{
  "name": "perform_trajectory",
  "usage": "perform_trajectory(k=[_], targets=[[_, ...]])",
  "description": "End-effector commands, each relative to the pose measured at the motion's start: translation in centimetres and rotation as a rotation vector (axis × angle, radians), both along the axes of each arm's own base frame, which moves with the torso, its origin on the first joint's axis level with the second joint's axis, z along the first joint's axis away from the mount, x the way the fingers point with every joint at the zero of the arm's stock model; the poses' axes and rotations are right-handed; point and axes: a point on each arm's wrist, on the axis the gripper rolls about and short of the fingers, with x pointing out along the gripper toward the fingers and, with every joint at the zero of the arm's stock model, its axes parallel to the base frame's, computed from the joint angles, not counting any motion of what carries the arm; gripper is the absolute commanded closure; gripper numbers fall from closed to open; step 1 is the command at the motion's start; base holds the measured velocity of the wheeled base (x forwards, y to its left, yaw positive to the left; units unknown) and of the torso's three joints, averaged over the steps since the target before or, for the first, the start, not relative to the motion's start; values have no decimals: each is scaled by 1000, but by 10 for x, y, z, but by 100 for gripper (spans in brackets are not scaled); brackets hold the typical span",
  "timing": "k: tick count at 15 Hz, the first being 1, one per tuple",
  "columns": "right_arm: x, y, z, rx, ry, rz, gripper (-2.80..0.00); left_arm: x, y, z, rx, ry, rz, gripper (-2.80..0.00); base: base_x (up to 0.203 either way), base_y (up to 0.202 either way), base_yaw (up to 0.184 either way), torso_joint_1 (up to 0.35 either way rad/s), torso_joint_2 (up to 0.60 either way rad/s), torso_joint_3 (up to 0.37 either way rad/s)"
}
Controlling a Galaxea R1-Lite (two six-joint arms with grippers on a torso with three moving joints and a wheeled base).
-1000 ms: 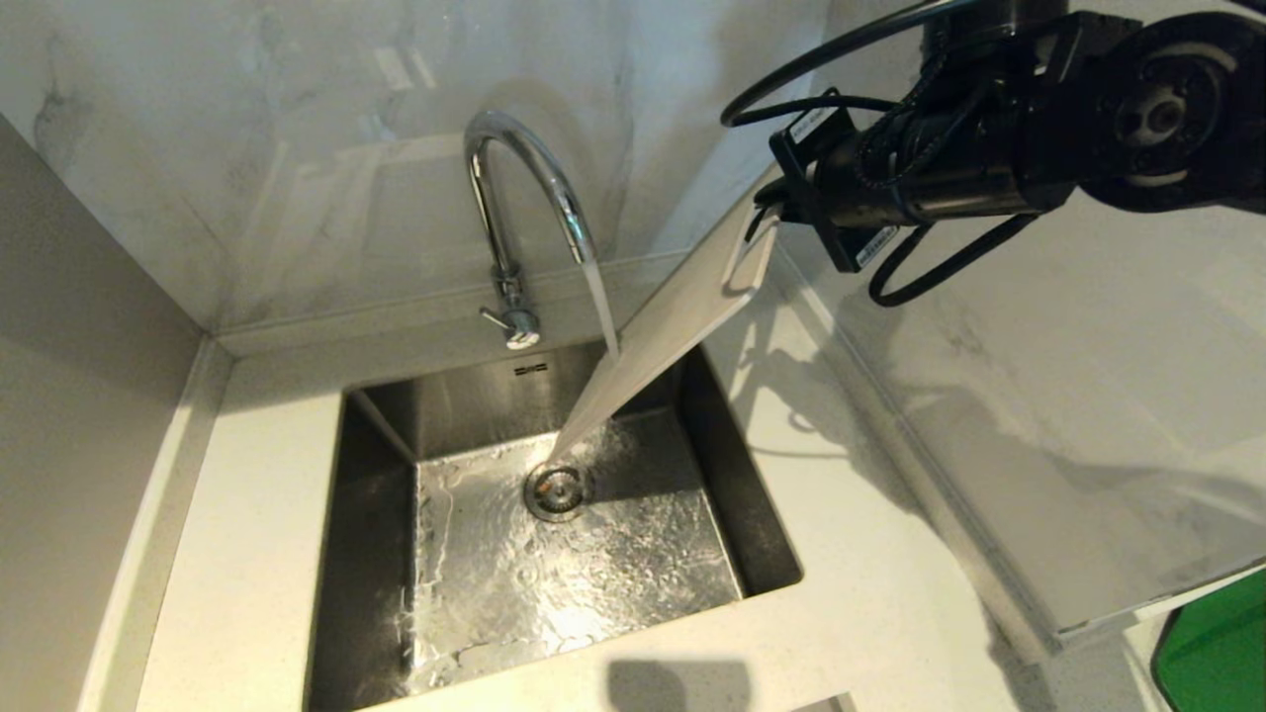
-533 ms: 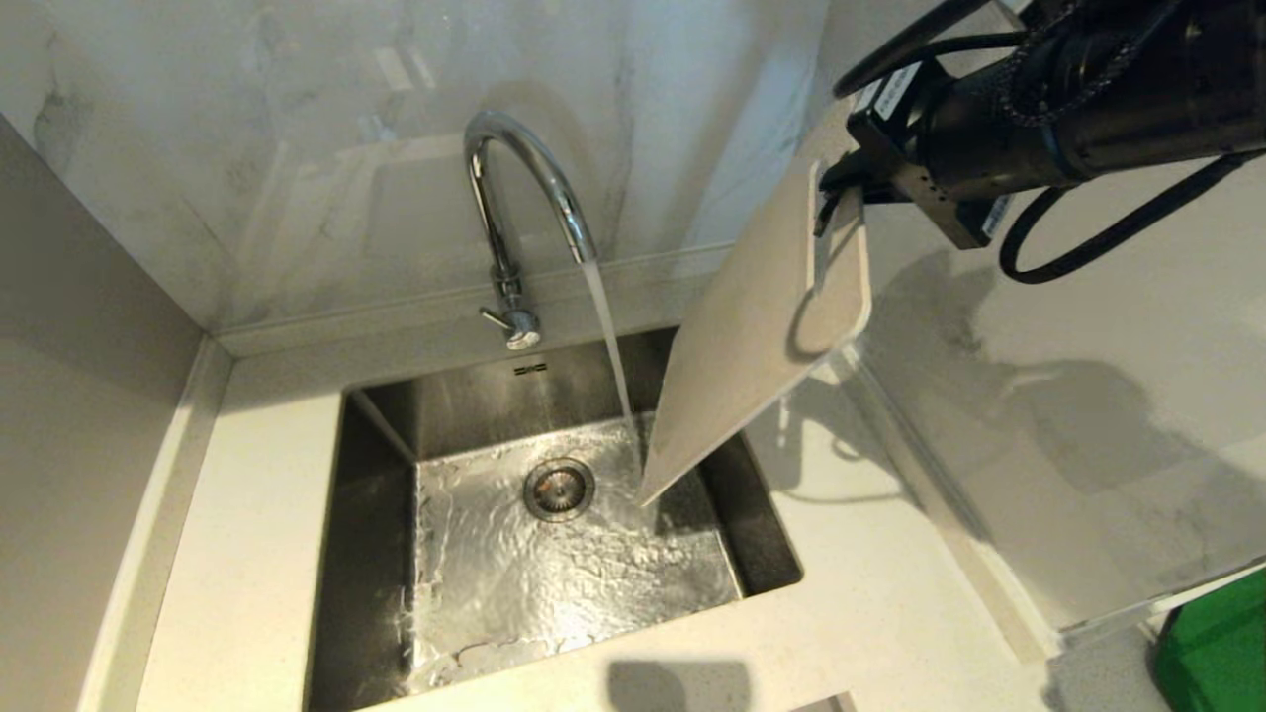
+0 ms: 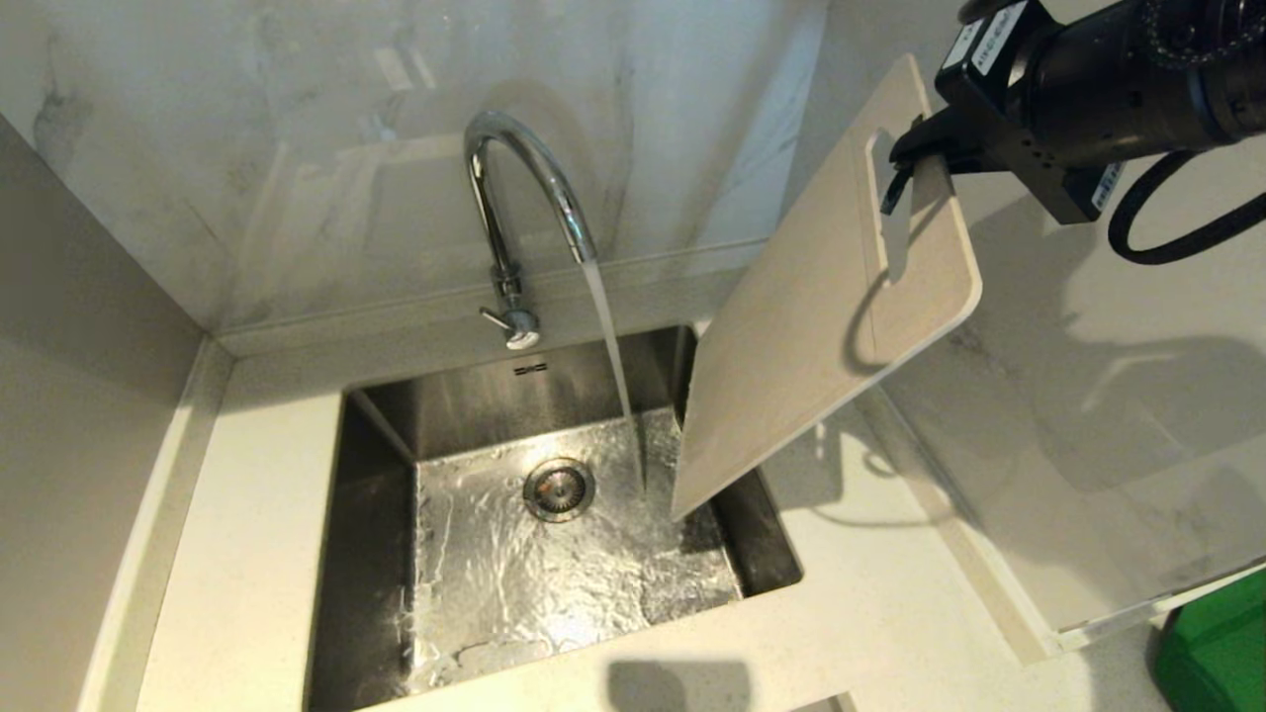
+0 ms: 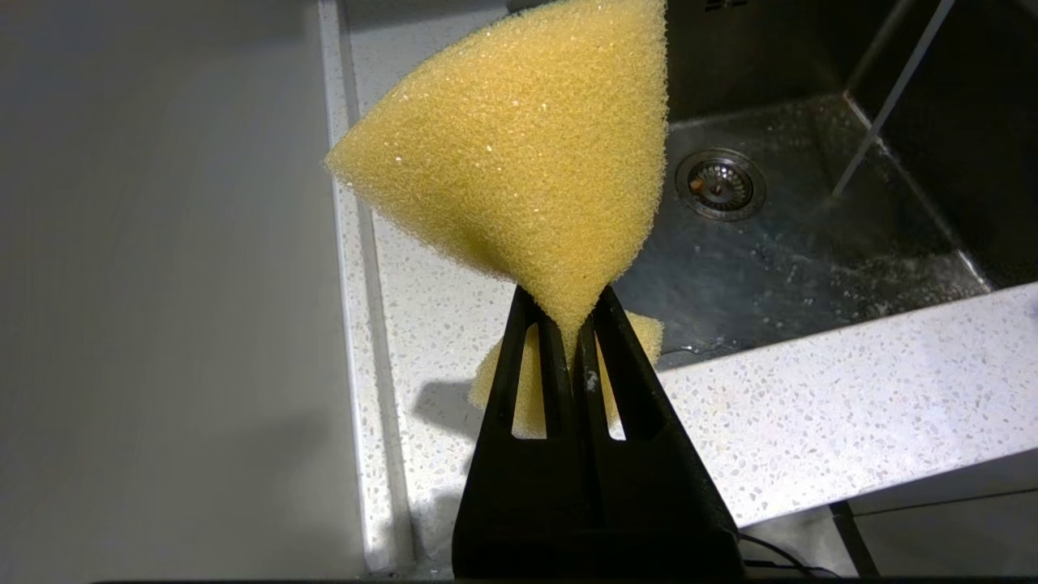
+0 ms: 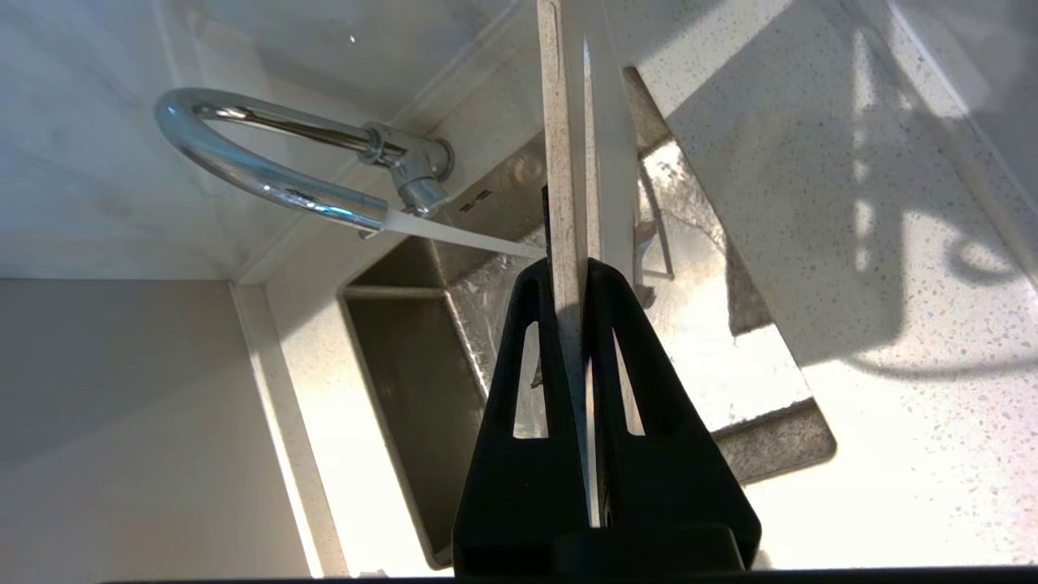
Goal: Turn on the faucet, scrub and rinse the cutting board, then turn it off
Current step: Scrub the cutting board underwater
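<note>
The chrome faucet runs, its stream falling into the steel sink beside the drain. My right gripper is shut on the handle end of the cream cutting board, which hangs tilted at the sink's right side, its low corner just right of the stream. The right wrist view shows the cutting board edge-on between the fingers, with the faucet beyond. My left gripper, out of the head view, is shut on a yellow sponge near the sink's front left corner.
Speckled white counter surrounds the sink, with marble walls at the back and right. The faucet's lever sticks out at its base. A green object sits at the lower right edge.
My right arm has lifted and swung the cutting board to the right, out of the stream. Its flat face has turned toward the head camera. Water now falls straight into the sink.
</note>
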Motion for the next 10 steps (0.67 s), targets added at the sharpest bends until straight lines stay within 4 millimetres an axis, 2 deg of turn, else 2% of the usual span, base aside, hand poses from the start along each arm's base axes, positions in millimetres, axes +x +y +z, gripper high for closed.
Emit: perform_trajectory(k=[1,3,6,8,10], targets=[[-3,-1,1,8,-1,-1,0,0,0,0,-1,-3,-1,0,0,0,0,0,0,0],[-6,-2,3,11,-9,-1,0,0,0,2,10,-16,-2,0,0,0,0,0,0,0],[-13,-5,3,25,1,-2,0,-8,-2,21,13,-39,-78,0,0,0,0,0,0,0],[-26,-9,2,19,56,42,0,-17,-5,46,15,-30,-196,0,0,0,0,0,0,0],[-44,-14,4,22,86,97,0,-14,-7,72,0,30,-328,0,0,0,0,0,0,0]])
